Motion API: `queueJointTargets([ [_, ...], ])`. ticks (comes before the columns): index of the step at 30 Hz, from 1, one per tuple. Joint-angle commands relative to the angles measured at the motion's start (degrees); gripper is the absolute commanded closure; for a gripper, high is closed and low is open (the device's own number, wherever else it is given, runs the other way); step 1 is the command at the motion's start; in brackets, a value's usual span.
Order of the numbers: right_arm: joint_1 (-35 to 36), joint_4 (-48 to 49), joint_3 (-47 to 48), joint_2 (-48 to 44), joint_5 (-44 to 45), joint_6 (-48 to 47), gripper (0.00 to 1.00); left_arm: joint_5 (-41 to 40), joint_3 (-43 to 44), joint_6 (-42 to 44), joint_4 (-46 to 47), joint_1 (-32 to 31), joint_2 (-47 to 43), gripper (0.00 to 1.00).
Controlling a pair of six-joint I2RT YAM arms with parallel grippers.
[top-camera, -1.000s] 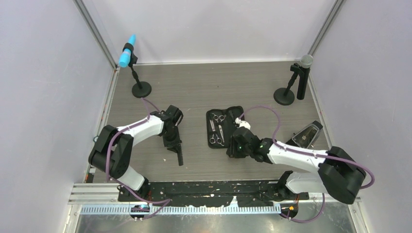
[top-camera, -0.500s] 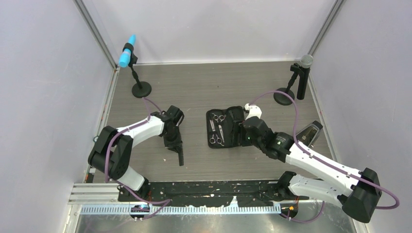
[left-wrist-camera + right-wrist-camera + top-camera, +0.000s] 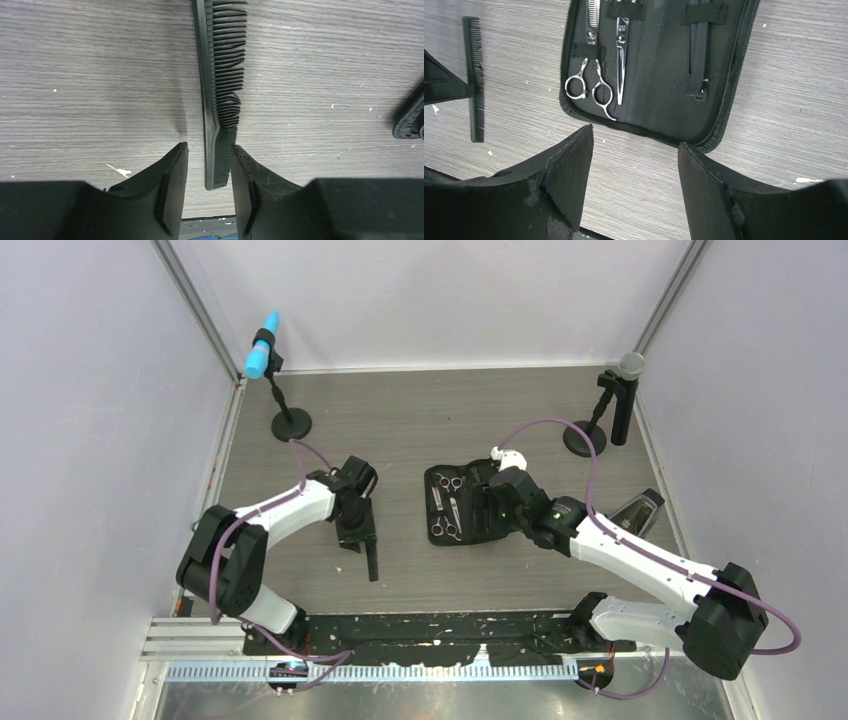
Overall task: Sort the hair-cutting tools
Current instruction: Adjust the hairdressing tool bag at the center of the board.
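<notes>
A long thin black comb [image 3: 368, 560] lies on the table. My left gripper [image 3: 354, 532] is low over its middle, and in the left wrist view the comb [image 3: 220, 90] runs between the narrowly open fingers [image 3: 172, 190]. The right finger touches it and a gap shows on the left. The open black zip case [image 3: 462, 502] holds two silver scissors [image 3: 447, 508]. In the right wrist view they [image 3: 591, 85] sit under straps, with a slim black clip [image 3: 697, 60] in the case's right half. My right gripper [image 3: 634, 150] is open and empty, raised by the case [image 3: 659, 75].
A microphone with a blue head [image 3: 262, 355] stands on its round base at the back left. A grey-headed one [image 3: 625, 365] stands at the back right. A black wedge-shaped object [image 3: 630, 517] lies at the right edge. Side walls close in the table.
My right arm has swung from the case's near side up and back over its right half. The left gripper and comb have stayed almost still.
</notes>
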Motion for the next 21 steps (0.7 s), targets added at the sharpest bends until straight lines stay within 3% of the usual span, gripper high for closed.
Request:
queueJointTargets([
  [1, -0.07, 5.37, 0.6, 1.35, -2.61, -1.86, 0.3, -1.26, 1.03, 0.25, -0.38, -0.43, -3.4, 0.59],
  [11, 1.26, 7.81, 16.64, 23.89, -7.74, -4.56, 0.3, -5.08, 2.35, 0.97, -4.13, -0.25, -13.6, 0.42],
  [21, 3.04, 12.14, 25.0, 40.21, -15.23, -4.56, 0.31, -6.47, -1.47, 1.43, -4.7, -0.25, -18.62, 0.41],
])
